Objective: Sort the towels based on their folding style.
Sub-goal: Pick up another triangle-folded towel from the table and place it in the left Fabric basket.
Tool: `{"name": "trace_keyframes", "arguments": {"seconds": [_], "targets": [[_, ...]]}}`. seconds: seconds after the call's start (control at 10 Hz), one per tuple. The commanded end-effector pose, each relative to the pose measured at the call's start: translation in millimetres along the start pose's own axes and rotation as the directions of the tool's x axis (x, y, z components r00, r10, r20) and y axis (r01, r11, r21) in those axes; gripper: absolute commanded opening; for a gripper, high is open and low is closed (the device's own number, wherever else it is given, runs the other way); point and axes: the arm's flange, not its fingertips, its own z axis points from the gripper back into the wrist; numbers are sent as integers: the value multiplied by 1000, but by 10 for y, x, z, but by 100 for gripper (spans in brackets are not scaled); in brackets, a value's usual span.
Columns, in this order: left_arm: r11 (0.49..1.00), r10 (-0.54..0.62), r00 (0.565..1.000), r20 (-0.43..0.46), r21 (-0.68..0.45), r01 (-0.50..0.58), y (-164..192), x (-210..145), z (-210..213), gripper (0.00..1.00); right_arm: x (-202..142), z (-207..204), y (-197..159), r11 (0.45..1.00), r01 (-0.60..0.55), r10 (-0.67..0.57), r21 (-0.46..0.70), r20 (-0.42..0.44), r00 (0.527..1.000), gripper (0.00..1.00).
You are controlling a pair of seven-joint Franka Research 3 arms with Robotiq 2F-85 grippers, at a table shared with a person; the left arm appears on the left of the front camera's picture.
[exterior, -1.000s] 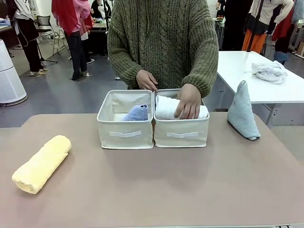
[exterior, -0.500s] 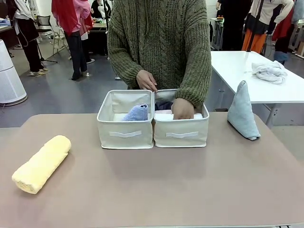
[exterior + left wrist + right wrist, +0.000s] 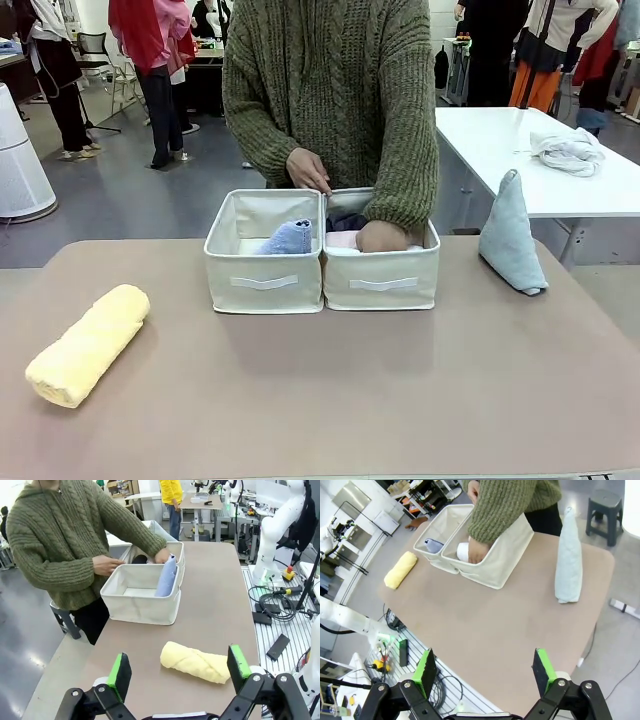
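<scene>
The left fingers (image 3: 119, 672) stand spread wide with nothing between them, above the tabletop (image 3: 210, 605), where the yellow roll (image 3: 195, 662) lies ahead of them. The right fingers (image 3: 426, 669) are equally wide and empty, high over the tabletop's near edge. The pale blue-grey cone (image 3: 510, 235) stands upright at the right. 2 beige bins (image 3: 264, 282) touch side by side. The periwinkle cone (image 3: 288, 238) leans in the left one. In the right one, a person's hand (image 3: 383, 236) presses a white roll (image 3: 462, 551), beside a pink towel (image 3: 342, 240) and a dark grey towel (image 3: 347, 220).
</scene>
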Motion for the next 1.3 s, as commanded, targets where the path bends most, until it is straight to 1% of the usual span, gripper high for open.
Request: {"name": "trace_keyframes", "arguments": {"seconds": [0.0,0.1,0.2,0.3,0.4,0.5,0.6,0.7,0.8,0.9,1.0,1.1,1.2], "targets": [[1000,-1,1000,-3,5,1,-38,19,15,100,10,-15,8,1000,-9,9,18,14,1000,100],[1000,-1,1000,-3,5,1,-38,19,15,100,0,0,0,1000,0,0,0,0,1000,100],[1000,-1,1000,-3,5,1,-38,19,15,100,180,-143,17,997,21,-27,-79,-78,997,100],[1000,-1,1000,-3,5,1,-38,19,15,100,464,-317,-19,985,46,-73,-166,-159,985,100],[1000,-1,1000,-3,5,1,-38,19,15,100,798,-494,-32,973,74,-126,-220,-231,965,100],[1000,-1,1000,-3,5,1,-38,19,15,100,1170,-702,-30,945,75,-168,-317,-280,945,100],[1000,-1,1000,-3,5,1,-38,19,15,100,1449,-904,-37,915,68,-197,-397,-294,935,100],[1000,-1,1000,-3,5,1,-38,19,15,100,1571,-1100,-34,891,31,-186,-452,-303,935,100],[1000,-1,1000,-3,5,1,-38,19,15,100,1741,-1285,-113,876,58,-212,-479,-274,938,100],[1000,-1,1000,-3,5,1,-38,19,15,100,1839,-1480,-219,885,95,-241,-457,-274,931,100],[1000,-1,1000,-3,5,1,-38,19,15,100,1865,-1519,-246,893,106,-241,-438,-266,933,100],[1000,-1,1000,-3,5,1,-38,19,15,100,1782,-1438,-98,889,48,-190,-456,-272,943,100],[1000,-1,1000,-3,5,1,-38,19,15,100,1782,-1438,-98,889,48,-190,-456,-272,943,100]]}}
